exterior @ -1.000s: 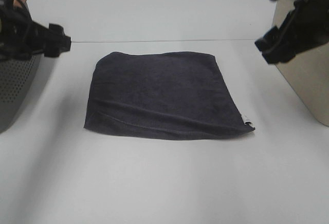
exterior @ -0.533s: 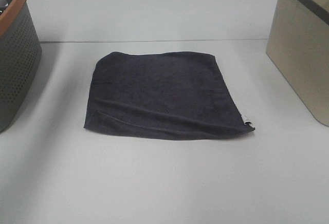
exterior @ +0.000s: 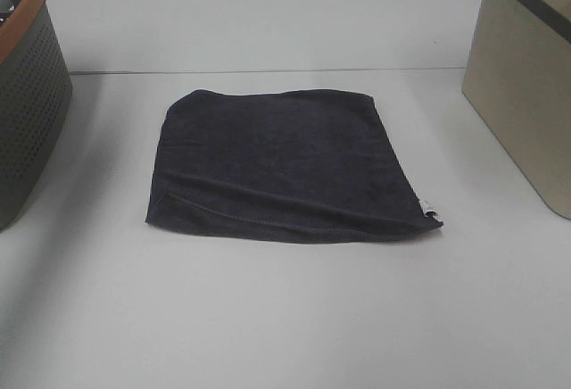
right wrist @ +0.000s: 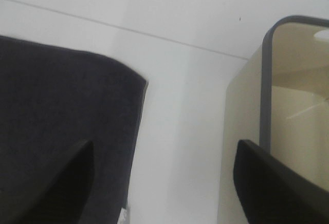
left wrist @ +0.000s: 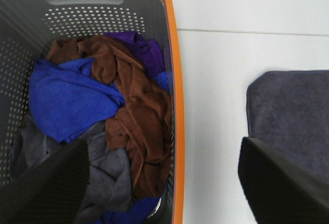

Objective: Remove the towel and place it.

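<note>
At nine o'clock a grey orange-rimmed basket [exterior: 27, 95] holds brown, blue, purple and grey cloths; above it the left hand [left wrist: 164, 183] hangs spread. The towel [exterior: 281, 166] lies flat mid-surface [exterior: 285, 318], white tag at four o'clock. At three o'clock, a beige bin [exterior: 526, 86], the right hand [right wrist: 162, 183] spread

Not much of the robot shows here — only the fingers of the left gripper [left wrist: 164, 183] and right gripper [right wrist: 164, 183] in the wrist views. Each finger [left wrist: 46, 188] is a matte black wedge with a faint fine ribbed texture, tapering toward the tip. The right ones [right wrist: 277, 183] look the same but blurrier — no cables, screws or markings are clear enough to make out.
</note>
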Motion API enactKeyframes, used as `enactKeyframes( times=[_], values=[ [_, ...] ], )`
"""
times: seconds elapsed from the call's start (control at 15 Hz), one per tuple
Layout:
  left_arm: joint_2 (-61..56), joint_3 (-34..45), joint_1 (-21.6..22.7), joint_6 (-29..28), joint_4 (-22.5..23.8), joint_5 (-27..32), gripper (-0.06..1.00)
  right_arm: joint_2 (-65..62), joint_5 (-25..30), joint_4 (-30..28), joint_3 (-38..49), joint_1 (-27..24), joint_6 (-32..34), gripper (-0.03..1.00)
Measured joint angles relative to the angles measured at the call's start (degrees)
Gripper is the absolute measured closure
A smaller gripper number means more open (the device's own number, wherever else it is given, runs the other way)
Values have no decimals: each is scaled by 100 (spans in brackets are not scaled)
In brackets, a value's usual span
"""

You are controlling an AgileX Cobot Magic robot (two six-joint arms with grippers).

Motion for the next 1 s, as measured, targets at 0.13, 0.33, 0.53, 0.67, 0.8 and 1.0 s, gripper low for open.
enactKeyframes(
  times=[0.13,0.33,0.53,0.67,0.8,1.0],
  values=[
    [-321,361,0,-17,29,0,20,-235,6,17,395,0,0,23],
    [-2103,2647,0,-57,166,-6,20,-1902,40,11,2584,0,0,23],
    [-3466,4314,0,-63,109,-327,20,-3209,-149,11,4269,0,109,23],
    [-4647,5374,0,-29,11,-510,20,-4171,-447,11,5409,0,126,23],
    [-5775,6280,0,52,-46,-544,20,-5025,-665,11,6411,0,126,23],
    [-7259,7128,0,74,-269,-728,20,-6257,-934,109,7569,0,40,23]
  ],
)
